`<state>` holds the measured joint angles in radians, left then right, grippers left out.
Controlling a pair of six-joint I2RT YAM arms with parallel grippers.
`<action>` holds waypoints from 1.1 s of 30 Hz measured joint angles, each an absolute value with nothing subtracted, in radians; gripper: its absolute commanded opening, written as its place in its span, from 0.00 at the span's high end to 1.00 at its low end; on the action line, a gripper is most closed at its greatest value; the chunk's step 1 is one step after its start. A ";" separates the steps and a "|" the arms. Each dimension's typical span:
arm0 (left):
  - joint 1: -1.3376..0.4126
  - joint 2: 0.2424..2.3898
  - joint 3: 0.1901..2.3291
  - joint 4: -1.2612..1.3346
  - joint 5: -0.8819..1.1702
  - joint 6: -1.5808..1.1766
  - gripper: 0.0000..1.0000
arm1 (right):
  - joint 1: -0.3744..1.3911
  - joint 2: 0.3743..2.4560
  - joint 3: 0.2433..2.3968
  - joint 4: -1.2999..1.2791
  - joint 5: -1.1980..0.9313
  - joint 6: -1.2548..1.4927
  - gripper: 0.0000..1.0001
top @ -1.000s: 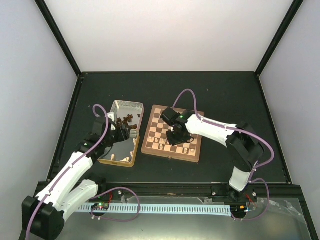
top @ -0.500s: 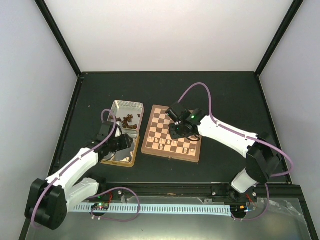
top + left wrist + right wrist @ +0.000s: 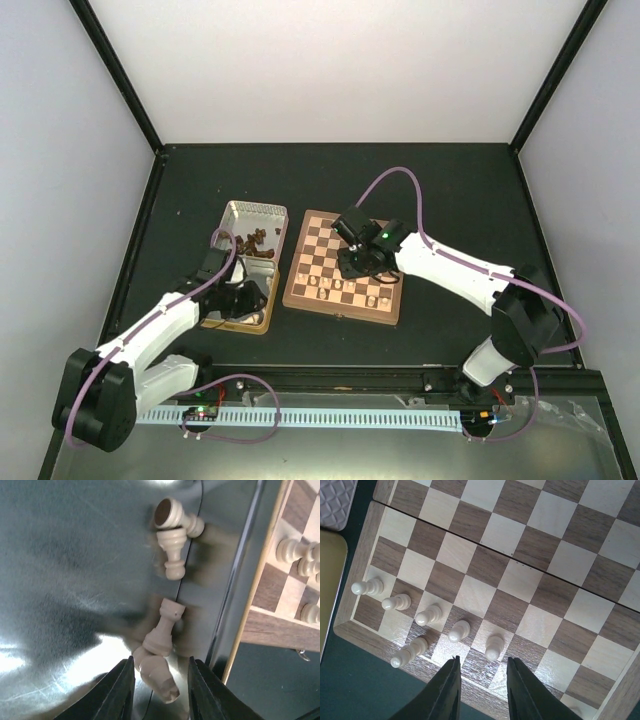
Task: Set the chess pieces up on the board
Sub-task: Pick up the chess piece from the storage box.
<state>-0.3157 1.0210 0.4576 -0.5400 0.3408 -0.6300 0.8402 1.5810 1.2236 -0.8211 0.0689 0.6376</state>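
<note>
Nearby, tin wall (image 3: pixel 240 570) stands btwn loose cream pieces (image 3: pixel 165 627) & board (image 3: pixel 280 625).

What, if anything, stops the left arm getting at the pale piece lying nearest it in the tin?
Likely nothing, so yes: the open left gripper straddles that pale piece on the tin floor, though a second piece crowds its far end.

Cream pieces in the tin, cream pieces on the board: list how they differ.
The cream pieces in the tin lie toppled on their sides; the cream pieces on the board stand upright. The tin ones are loosely jumbled on shiny metal; the board ones sit spaced on squares. Both are pale turned wood.
</note>
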 measured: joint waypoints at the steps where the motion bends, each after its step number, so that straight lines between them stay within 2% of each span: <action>1: -0.315 1.021 0.458 -0.551 0.343 -0.630 0.68 | 0.840 1.581 1.221 -0.819 0.068 0.638 0.72; 4: -0.315 1.023 0.458 -0.572 0.344 -0.629 0.70 | 0.840 1.581 1.216 -0.815 0.068 0.638 0.72; 16: -0.315 1.055 0.466 -0.585 0.353 -0.620 0.94 | 0.840 1.581 1.215 -0.800 0.064 0.638 0.74; 26: -0.315 0.967 0.541 -0.696 0.228 -0.625 0.97 | 0.840 1.563 1.190 -0.766 0.073 0.659 0.75; 33: -0.316 0.898 0.631 -0.712 0.212 -0.620 0.97 | 0.840 1.424 1.114 -0.702 0.124 0.715 0.74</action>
<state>-0.3157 0.8982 0.6308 -0.7116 0.2119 -0.6201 0.8402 1.4239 1.1141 -0.7025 0.1238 0.7151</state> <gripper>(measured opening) 0.113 0.257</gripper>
